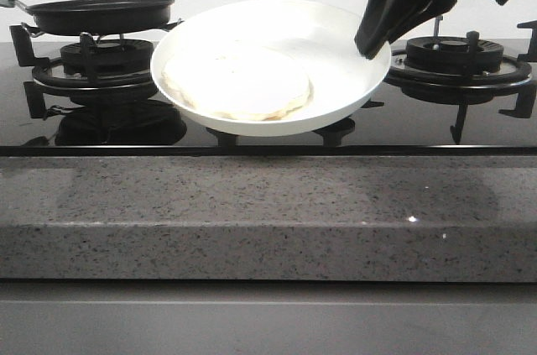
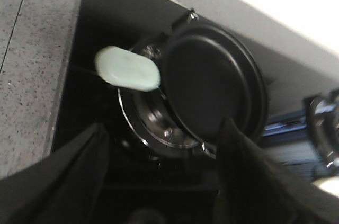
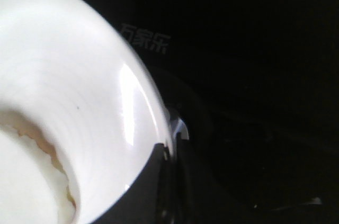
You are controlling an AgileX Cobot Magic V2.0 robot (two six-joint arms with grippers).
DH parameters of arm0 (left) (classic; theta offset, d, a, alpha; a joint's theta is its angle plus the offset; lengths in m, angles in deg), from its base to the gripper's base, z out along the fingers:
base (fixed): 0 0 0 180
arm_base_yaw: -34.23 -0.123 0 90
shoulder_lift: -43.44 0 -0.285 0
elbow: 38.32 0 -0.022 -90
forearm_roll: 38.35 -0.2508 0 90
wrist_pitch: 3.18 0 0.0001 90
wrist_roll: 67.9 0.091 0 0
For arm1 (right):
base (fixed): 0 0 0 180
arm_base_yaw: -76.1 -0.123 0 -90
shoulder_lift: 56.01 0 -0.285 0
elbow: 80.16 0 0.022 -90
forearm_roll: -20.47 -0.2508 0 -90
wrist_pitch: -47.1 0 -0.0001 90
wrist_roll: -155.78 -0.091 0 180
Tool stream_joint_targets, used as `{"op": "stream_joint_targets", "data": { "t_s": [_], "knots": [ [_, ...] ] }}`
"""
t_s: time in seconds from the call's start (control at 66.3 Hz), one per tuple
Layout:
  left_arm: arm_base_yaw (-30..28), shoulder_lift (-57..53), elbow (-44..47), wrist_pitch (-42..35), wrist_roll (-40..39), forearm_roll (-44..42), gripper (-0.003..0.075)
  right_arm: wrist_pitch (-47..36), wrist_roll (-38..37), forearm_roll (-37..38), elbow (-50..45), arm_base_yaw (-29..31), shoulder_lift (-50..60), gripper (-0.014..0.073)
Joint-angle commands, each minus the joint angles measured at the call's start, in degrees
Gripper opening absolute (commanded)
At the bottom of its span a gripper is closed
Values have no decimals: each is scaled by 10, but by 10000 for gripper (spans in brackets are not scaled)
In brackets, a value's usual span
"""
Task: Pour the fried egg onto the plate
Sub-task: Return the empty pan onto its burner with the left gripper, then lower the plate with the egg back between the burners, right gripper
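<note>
— What sat at nine o'clock on the hob?
— The black pan point(image 1: 101, 13), empty, on the left burner point(image 1: 92, 61), its pale handle point(image 2: 127, 69) sticking out. The left gripper point(image 2: 159, 181) hung over it with fingers spread, touching nothing.
— And toward the middle?
— The plate point(image 1: 336, 44) was held off the glass, tipped toward six o'clock, with the fried egg point(image 1: 237, 82) lying inside on its low side.
— At three o'clock?
— The right gripper point(image 1: 373, 40) pinched the plate's rim, above the right burner point(image 1: 457, 57).
</note>
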Motion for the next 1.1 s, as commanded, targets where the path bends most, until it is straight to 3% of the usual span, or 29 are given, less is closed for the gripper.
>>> {"op": "stream_joint_targets", "data": {
  "t_s": [0.0, 0.196, 0.438, 0.8, 1.086],
  "knots": [
    [56, -74, -18, -25, -55, -96, 441, -28, 1, -16, 16, 1, 25, -68],
    [234, -179, 0, -28, -193, -373, 441, -28, 1, -16, 16, 1, 25, -68],
    [383, -300, 133, -42, -288, -465, 441, -28, 1, -16, 16, 1, 25, -68],
    [404, -469, 341, -74, -313, -477, 440, -28, 1, -16, 16, 1, 25, -68],
    [404, -509, 382, -71, -313, -477, 440, -28, 1, -16, 16, 1, 25, -68]
  ]
}}
